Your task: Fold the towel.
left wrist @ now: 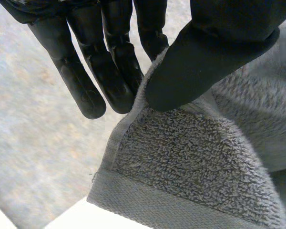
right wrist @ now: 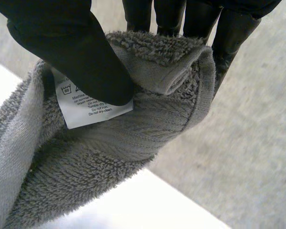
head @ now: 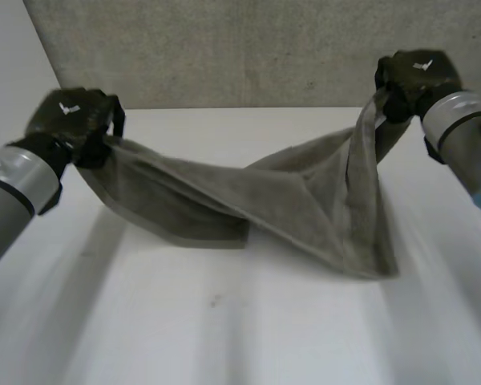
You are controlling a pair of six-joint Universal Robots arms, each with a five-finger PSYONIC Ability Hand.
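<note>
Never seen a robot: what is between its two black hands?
In the head view, the towel hangs between the left hand and the right hand, pinched by both, sagging in the middle.

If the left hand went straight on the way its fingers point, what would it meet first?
Probably the grey speckled panel behind the table; nothing else lies past the left hand, which pinches the towel corner. Depth is unclear.
</note>
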